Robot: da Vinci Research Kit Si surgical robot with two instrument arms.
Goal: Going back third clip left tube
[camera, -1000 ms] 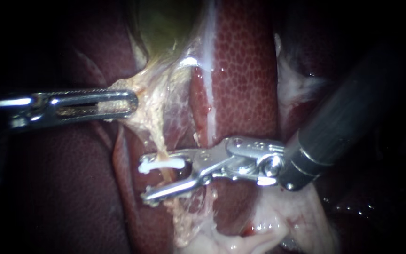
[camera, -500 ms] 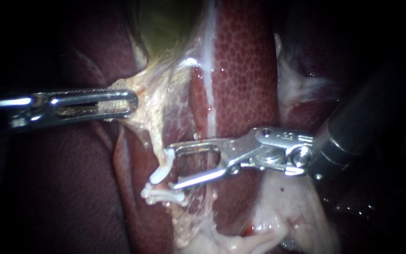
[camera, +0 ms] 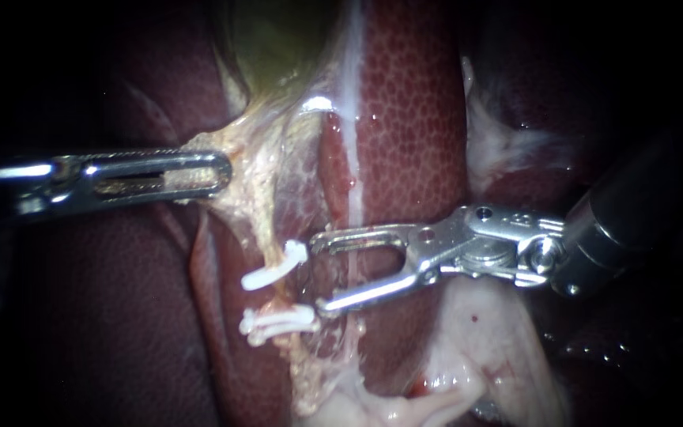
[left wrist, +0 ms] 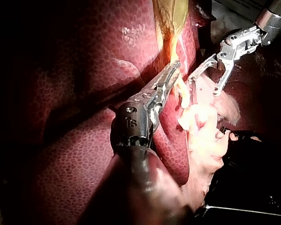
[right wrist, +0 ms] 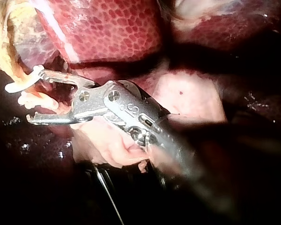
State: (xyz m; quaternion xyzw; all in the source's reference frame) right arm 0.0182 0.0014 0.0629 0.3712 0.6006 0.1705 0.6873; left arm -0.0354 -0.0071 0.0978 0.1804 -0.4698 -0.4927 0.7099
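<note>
Where the right tool (camera: 318,271) comes in from the right, its shaft ends in two jaws that stand wide apart and hold nothing.

- Upper clip (camera: 274,269): white, set slantwise across the tube (camera: 266,225), just ahead of the upper jaw's tip. Whether clip and jaw touch cannot be told. In the right wrist view it (right wrist: 22,83) lies just beyond the same jaw of the right tool (right wrist: 35,96).
- Lower clips (camera: 277,323): white, lying close together across the same tube, just ahead of the lower jaw's tip and a short way along the tube from the upper clip.
- Tube: a thin yellowish strand that crosses ahead of the open jaws, with a bare stretch between the upper clip and the lower clips.
- Left tool (camera: 219,174): jaws closed on the yellowish tissue (camera: 239,146) at the foot of the gallbladder (camera: 278,39), holding it taut. It is well apart from the right tool. The left wrist view shows the same hold (left wrist: 171,75), with the right tool (left wrist: 204,85) open beside it.
- Open room: dark liver (camera: 413,119) behind and beyond the clips, and pale soft tissue (camera: 476,348) under the right tool's hinge. The space between the two tools holds the stretched membrane, the tube and the upper clip.
</note>
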